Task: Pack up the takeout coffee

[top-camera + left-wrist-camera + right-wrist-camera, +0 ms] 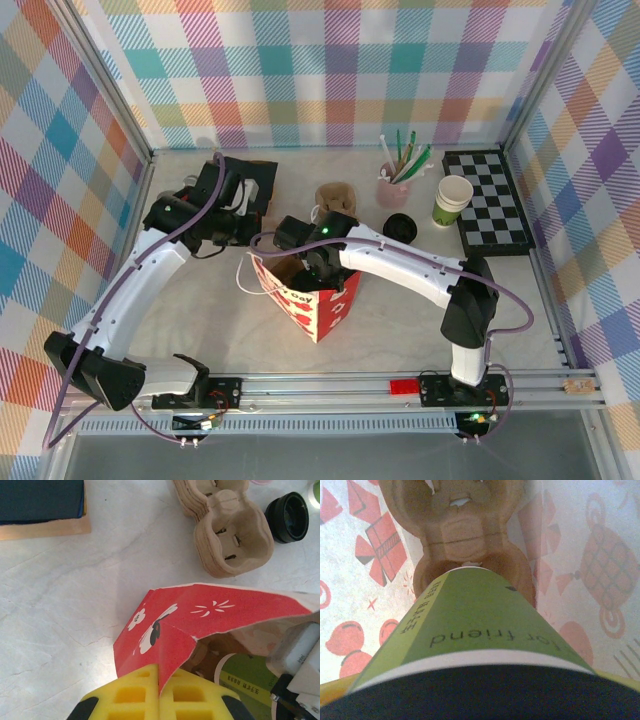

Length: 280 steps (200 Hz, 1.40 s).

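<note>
The takeout coffee (475,625) hung inside the red paper bag (325,305), lid end towards the wrist camera and base pointing down at a brown cardboard carrier (465,535) on the bag's floor. The right gripper (312,270) reached in through the bag's mouth, its jaws spread wide around the cup and holding it. The left gripper (160,692) had its yellow fingers pinched tight on the bag's rim at a folded corner. Behind the bag lay a stack of empty cardboard carriers (335,197), and just right of them a loose black lid (400,227). Farther from the bag on that side stood a pink cup of straws (395,185) and a white-rimmed green cup (452,200).
</note>
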Available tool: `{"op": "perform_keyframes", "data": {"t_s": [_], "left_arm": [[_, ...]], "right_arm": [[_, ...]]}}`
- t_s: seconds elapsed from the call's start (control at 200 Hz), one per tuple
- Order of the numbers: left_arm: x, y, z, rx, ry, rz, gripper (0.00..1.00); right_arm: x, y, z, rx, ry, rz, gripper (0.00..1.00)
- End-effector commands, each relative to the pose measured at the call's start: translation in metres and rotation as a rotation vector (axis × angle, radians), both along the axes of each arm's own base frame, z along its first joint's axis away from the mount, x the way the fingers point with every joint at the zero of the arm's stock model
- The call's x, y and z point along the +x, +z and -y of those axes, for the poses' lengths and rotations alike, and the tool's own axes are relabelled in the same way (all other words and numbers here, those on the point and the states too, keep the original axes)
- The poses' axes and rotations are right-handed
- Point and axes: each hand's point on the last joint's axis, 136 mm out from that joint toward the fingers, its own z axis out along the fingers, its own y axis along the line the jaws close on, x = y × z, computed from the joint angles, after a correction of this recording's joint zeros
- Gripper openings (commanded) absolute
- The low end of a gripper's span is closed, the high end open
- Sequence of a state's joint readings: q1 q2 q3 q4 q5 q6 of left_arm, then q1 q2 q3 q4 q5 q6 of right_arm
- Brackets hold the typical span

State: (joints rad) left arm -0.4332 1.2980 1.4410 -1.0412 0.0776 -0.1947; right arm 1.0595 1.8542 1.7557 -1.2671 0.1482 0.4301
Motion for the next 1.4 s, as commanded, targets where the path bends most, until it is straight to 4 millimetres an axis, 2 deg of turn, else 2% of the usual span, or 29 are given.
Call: {"op": "perform_keyframes", "data": {"t_s": [0.0, 0.22, 0.4, 1.396], "left_arm": [[-0.0017, -0.0003, -0.0049, -0.008, 0.020, 0.002, 0.01], [-0.0016, -0.0025, -0.0077, 0.006, 0.032, -0.004, 0.05], [-0.0004, -0.0012, -0.0077, 0.003, 0.040, -0.002, 0.13], [-0.0006, 0.0023, -0.0087, 0.001, 0.041, 0.009, 0.14]], "right_arm": [[0.0023, 0.0005, 0.0017, 0.003, -0.004, 0.008, 0.43], [0.0022, 0.0018, 0.0006, 0.012, -0.002, 0.010, 0.43], [0.0034, 0.0012, -0.0006, 0.017, 0.001, 0.014, 0.42], [0.0076, -0.0072, -0.0047, 0.017, 0.000, 0.022, 0.42]]}}
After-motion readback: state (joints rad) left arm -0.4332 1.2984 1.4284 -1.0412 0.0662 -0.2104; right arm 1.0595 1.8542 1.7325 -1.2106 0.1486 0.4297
